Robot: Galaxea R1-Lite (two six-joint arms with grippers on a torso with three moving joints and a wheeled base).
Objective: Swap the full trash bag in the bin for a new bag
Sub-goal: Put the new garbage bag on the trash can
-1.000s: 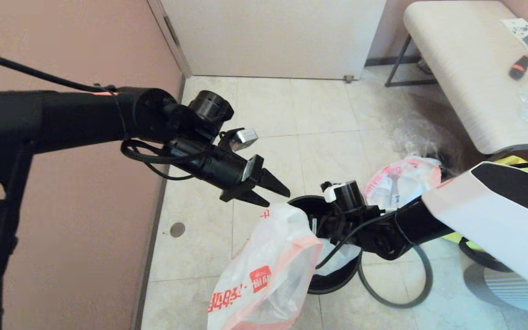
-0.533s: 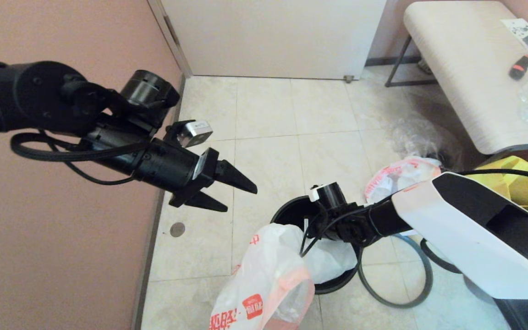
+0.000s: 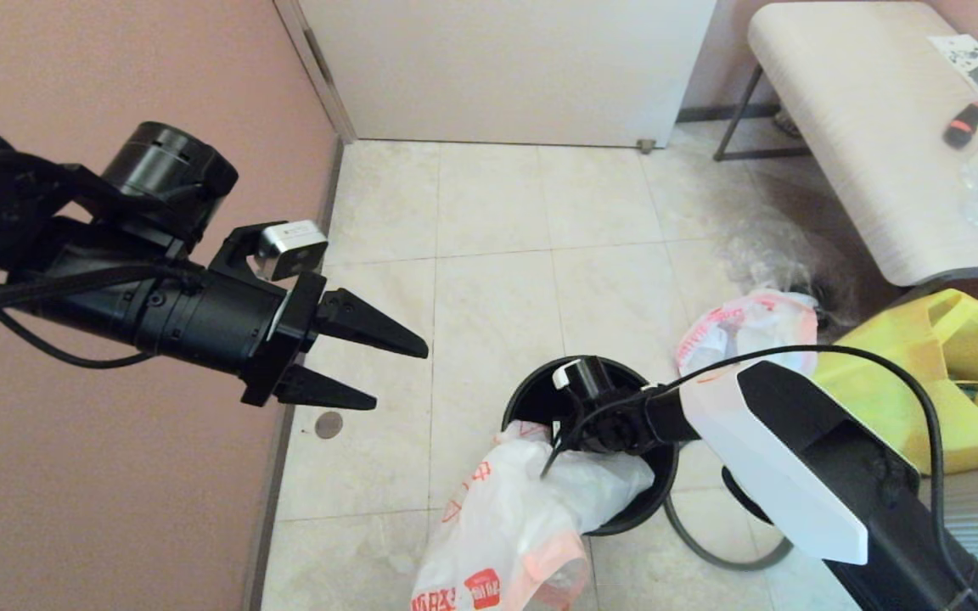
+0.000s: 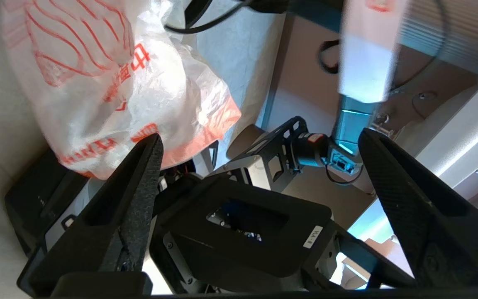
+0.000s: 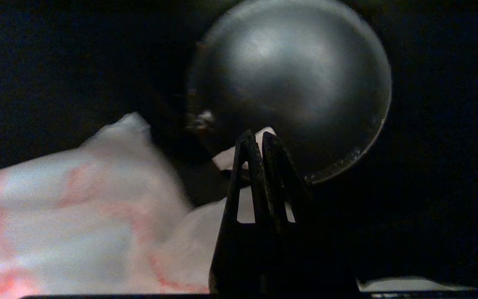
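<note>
Here a beige tiled floor (image 3: 489, 255) runs to a white door (image 3: 506, 68), with a pink wall (image 3: 115, 85) on the left and a pale desk (image 3: 862, 127) at the far right. Bare tiles lie open between the wall and the bin (image 3: 657, 501), which stands on the floor in the middle. The right gripper (image 5: 255, 139) reaches down inside the bin, jaws clenched on the new bag (image 3: 497, 526), which spills over the near rim. The left gripper (image 3: 370, 369) hangs well apart near the wall, jaws released and holding nothing. The full trash bag (image 3: 752, 327) lies just behind the bin, beside a yellow tote (image 3: 947, 382)
</note>
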